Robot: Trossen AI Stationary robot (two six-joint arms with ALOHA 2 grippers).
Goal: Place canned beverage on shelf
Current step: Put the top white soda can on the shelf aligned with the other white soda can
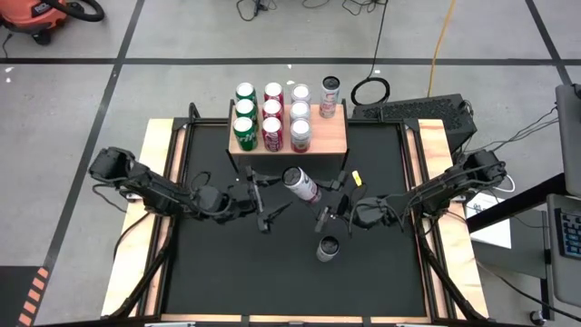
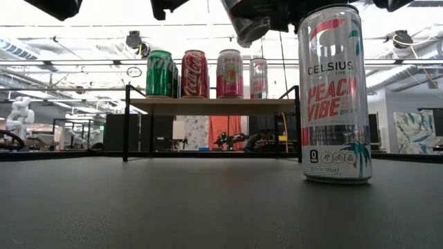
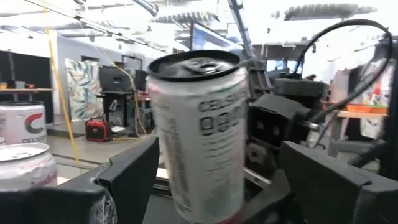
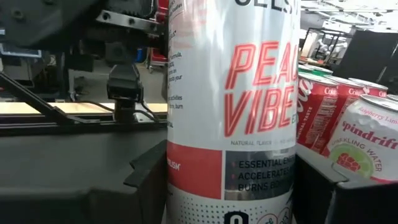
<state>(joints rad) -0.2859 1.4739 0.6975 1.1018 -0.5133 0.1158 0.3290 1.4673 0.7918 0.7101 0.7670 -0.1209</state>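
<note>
Arms reach in from both sides of the black mat (image 1: 227, 272), meeting just in front of the shelf (image 1: 334, 136).

On your left, the left gripper (image 1: 275, 193) hangs over the middle of the mat with its fingers spread wide. In the left wrist view those fingers (image 3: 130, 174) stand on either side of the held can (image 1: 302, 185), with a gap showing on at least one side. You should read this claw as open around the can, not clamping it.

The held can is a white Celsius with "Peach Vibe" lettering. It is up in the air between the two grippers, tilted, with its top turned toward the shelf's front edge. It is near the shelf but not on it.

To its right, the right gripper (image 1: 329, 195) has its fingers pressed against both sides of that can, so this claw has the grip.

Behind them, the wooden shelf top carries a column of green cans (image 1: 244, 113), then red cans (image 1: 272, 113), then pale cans (image 1: 300, 113). A tall slim can (image 1: 329, 95) stands alone at the back right, and the spot in front of it is bare wood.

A standing can (image 1: 328, 247) of the same Celsius kind is upright on the mat, nearer the front edge and below the right gripper in the high view.
</note>
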